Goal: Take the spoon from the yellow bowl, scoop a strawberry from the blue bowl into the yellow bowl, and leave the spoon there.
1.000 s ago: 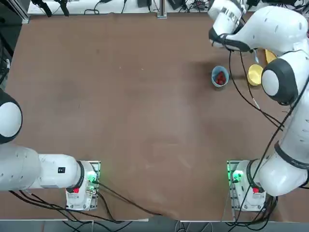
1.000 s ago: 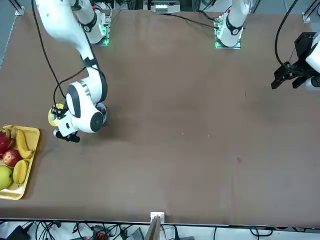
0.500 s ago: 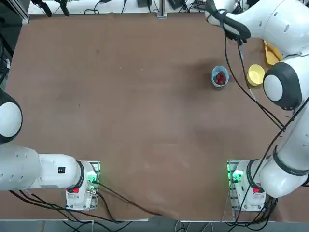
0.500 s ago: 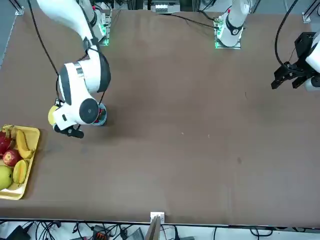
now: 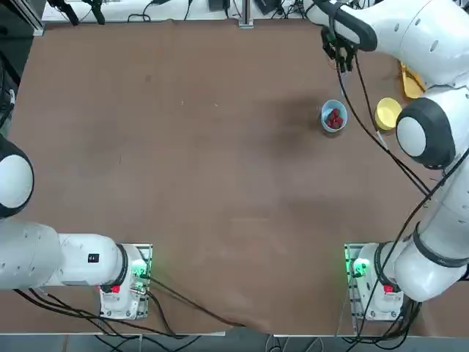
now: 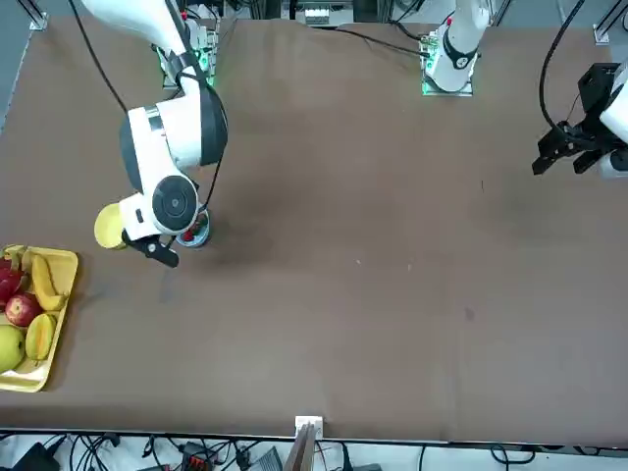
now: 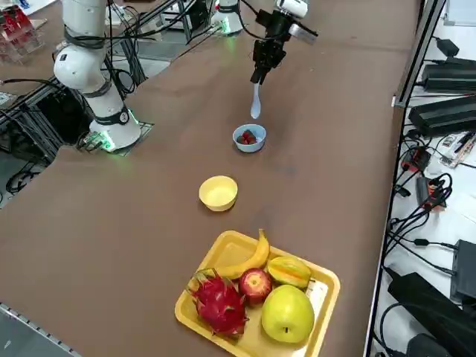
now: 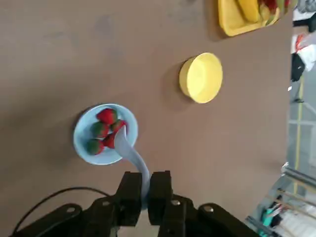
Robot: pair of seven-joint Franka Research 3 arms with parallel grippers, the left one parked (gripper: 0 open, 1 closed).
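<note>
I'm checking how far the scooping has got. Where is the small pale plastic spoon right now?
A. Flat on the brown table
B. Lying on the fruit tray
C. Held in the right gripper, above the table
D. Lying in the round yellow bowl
C: the right gripper is shut on the small pale plastic spoon's handle, which hangs near the round light-blue bowl of strawberries.

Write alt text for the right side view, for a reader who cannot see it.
The right gripper, shut on the handle of the spoon, holds it hanging above the blue bowl of strawberries on a brown table. The empty yellow bowl sits nearer the camera, then a yellow fruit tray.
</note>
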